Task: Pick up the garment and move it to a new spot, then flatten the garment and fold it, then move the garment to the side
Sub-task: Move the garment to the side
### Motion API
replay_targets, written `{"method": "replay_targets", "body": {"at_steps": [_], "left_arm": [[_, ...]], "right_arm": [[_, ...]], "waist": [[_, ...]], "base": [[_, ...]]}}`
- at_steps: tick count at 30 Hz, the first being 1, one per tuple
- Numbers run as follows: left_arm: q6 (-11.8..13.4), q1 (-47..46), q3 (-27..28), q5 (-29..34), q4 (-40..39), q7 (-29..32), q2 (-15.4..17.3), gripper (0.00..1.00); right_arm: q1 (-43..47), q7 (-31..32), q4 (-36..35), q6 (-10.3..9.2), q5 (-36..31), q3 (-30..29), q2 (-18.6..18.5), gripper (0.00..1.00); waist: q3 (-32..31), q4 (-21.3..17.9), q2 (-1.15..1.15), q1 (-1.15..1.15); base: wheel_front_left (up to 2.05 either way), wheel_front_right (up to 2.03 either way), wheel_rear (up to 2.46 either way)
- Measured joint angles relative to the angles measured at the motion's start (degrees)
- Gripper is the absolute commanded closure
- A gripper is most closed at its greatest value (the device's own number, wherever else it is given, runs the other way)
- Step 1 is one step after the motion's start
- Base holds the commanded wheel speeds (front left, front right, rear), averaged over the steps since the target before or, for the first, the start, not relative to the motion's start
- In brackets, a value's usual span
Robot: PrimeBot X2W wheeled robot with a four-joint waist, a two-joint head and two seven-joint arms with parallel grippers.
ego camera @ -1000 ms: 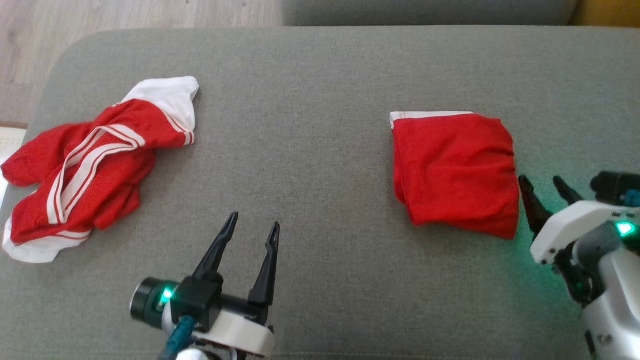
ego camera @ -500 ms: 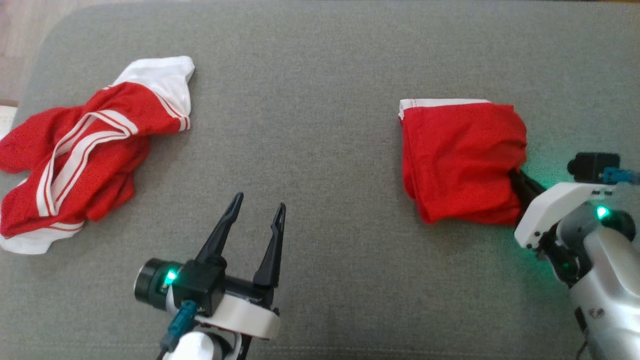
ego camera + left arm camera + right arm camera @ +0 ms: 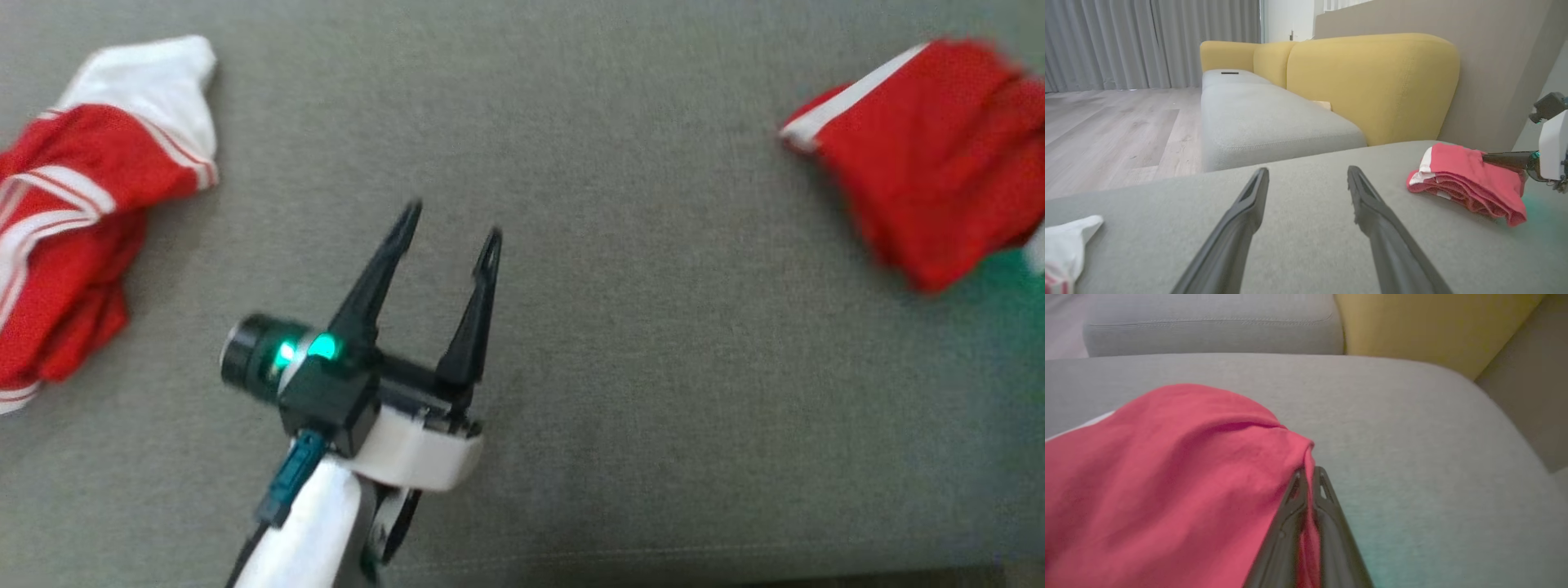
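The folded red garment (image 3: 922, 155) with a white band lies at the far right of the grey cushion (image 3: 653, 367). In the right wrist view my right gripper (image 3: 1308, 475) is shut on the garment (image 3: 1167, 477), pinching a bunched fold of its edge between the fingers. The left wrist view shows that gripper (image 3: 1498, 157) reaching in from the right and holding the garment (image 3: 1466, 179) at its near right side. My left gripper (image 3: 449, 220) hovers open over bare cushion in the middle, nothing between its fingers (image 3: 1241, 216).
A second, crumpled red and white garment (image 3: 73, 204) lies at the cushion's left end. Behind the cushion stand a yellow sofa back (image 3: 1372, 81) and another grey seat (image 3: 1265, 118). Wooden floor (image 3: 1106, 126) lies beyond the left edge.
My right gripper went from open beside the folded garment to shut on its right edge. The head camera has shifted closer and lower. The left gripper stays open.
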Motion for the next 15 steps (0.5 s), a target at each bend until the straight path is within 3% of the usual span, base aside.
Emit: {"method": "replay_targets", "body": {"at_steps": [15], "left_arm": [[-0.9, -12.7, -5.7, 2.5, -7.2, -0.2, 0.0, 0.0]], "right_arm": [[-4.0, -4.5, -1.5, 0.0, -4.3, -15.8, -12.3, 1.0]], "waist": [[13.9, -3.8, 0.0, 0.01]], "base": [[0.0, 0.0, 0.0]]}}
